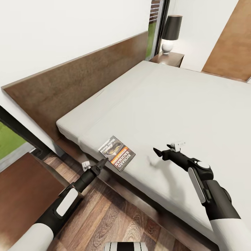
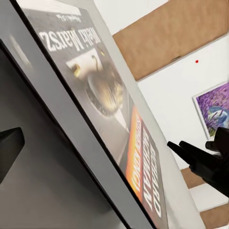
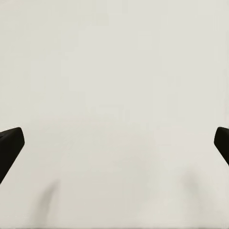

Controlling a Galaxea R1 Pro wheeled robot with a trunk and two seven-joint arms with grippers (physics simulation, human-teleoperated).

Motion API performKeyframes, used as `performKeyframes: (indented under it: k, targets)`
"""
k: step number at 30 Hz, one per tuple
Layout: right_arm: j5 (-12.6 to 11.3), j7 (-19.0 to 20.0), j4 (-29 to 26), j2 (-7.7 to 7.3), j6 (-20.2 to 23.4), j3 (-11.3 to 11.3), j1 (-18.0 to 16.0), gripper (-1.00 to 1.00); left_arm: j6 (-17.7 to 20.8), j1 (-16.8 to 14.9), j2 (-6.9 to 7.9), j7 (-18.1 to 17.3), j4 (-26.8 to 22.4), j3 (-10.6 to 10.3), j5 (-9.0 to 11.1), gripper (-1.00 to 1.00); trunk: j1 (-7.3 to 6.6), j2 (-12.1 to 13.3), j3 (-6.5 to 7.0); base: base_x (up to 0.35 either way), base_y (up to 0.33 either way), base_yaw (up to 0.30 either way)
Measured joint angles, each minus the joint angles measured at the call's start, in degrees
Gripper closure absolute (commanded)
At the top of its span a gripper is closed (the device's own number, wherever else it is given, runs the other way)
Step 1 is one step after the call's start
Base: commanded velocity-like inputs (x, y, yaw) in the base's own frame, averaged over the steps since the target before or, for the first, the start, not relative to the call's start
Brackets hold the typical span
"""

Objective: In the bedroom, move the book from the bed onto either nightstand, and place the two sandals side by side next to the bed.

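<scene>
I have the book (image 1: 117,153) lying flat on the bed (image 1: 181,104), right at the mattress edge nearest me, close to the headboard-side corner. Its long axis runs along the bed's near rim, with the orange-red title band at the end away from the headboard.

My left gripper (image 1: 101,164) sits just off that same edge, its tip almost touching the middle of the book's near long side. In the left wrist view the book (image 2: 102,102) looms very close and at a steep slant, with the mattress side beneath it. I see 2 dark fingers (image 2: 9,145) at the frame's opposite margins, so the jaws stand wide open.

My right gripper (image 1: 161,152) hovers over bare mattress on the far side of the book, away from the headboard, clearly further off than the left. Its 2 fingertips (image 3: 10,143) sit at opposite margins of the right wrist view, so it is spread wide with nothing between them.

I judge the left arm the nearer 1, and it would need to close across the book's short side.
</scene>
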Motion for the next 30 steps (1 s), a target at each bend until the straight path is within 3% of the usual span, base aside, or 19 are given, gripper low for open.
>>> performKeyframes:
  k: [4, 21, 30]
  targets:
    - [0.0, 0.0, 0.1, 0.00, 0.0, 0.0, 0.0, -1.00, 0.1, 0.0, -0.03, 0.0, -0.1, 1.1, 0.0, -1.00, 0.00, 0.0, 0.00, 0.000, 0.000, 0.000]
    - [0.1, 0.0, 0.1, 0.00, 0.0, 0.0, 0.0, -1.00, 0.0, 0.0, -0.05, -0.1, 0.0, 1.7, 0.2, -1.00, 0.00, 0.0, 0.00, 0.000, 0.000, 0.000]
    - [0.1, 0.2, 0.0, 0.00, 0.0, 0.0, 0.0, -1.00, -0.1, 0.0, -0.05, -0.1, 0.2, 1.7, 2.8, -1.00, 0.00, 0.0, 0.00, 0.000, 0.000, 0.000]
